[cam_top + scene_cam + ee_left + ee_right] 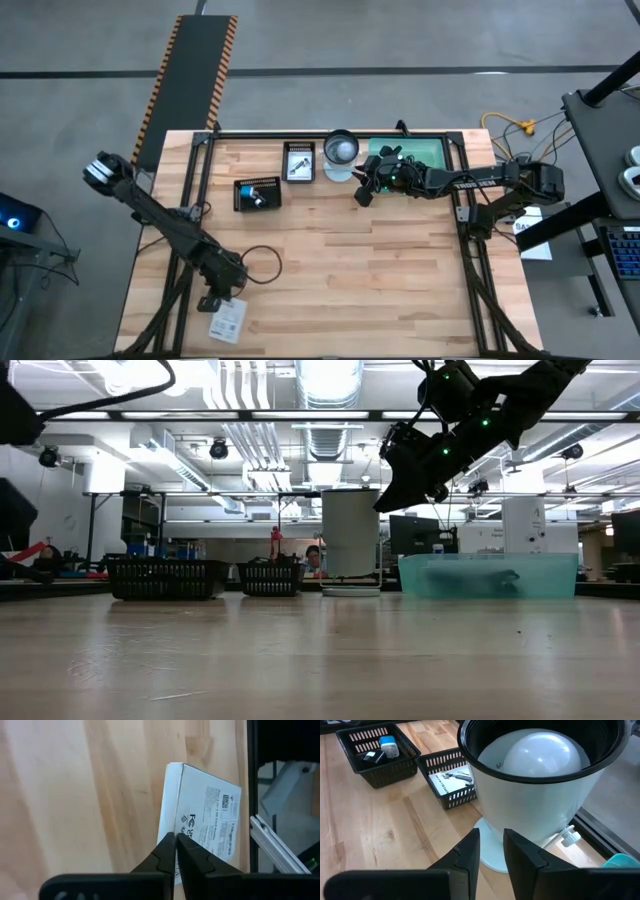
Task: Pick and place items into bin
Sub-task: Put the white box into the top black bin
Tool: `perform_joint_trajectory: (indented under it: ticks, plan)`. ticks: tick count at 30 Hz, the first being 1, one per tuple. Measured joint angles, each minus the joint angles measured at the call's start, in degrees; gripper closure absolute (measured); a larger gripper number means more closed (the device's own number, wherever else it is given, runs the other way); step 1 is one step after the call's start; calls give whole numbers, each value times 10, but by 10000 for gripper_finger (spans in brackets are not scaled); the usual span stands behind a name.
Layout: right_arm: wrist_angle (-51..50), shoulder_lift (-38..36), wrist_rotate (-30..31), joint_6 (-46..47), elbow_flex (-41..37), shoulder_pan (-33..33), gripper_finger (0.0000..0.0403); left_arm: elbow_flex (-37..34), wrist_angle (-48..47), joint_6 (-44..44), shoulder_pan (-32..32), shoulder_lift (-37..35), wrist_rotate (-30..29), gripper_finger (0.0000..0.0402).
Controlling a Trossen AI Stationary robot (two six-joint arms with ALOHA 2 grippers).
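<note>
A white printed packet [228, 320] lies close to the table's near edge, left of the middle; in the left wrist view the packet [205, 815] shows just beyond my left gripper [175, 837], which is shut. In the high view that left gripper [212, 300] stands at the packet's left far corner. A thin black cable [262, 262] hangs in a loop above the wood from the left arm. My right gripper [362, 195] hangs above the table near the teal bin [415, 150], narrowly open [491, 845] with nothing between its fingers. My left gripper's shut fingertips [169, 842] overlap the packet's near edge [176, 827] in the wrist view, coming at it slanting down. I cannot tell whether they touch or pinch it or only stand in front of it.
A white cup-shaped vessel with a black rim [340, 150] stands left of the bin, right in front of the right gripper [540, 785]. Two black mesh baskets [257, 193] [298, 162] with small things in them sit at the far left. The middle of the wooden top is bare.
</note>
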Motion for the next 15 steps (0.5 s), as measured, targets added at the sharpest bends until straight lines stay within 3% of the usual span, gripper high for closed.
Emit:
perform_joint_trajectory:
  ticks: [8, 15]
  plan:
    - [0, 0, 0, 0, 0, 0, 325, 3, -85, -1, 17, -77, -68, 401]
    - [-1, 0, 0, 0, 0, 0, 332, 76, -196, 21, 21, -133, -174, 401]
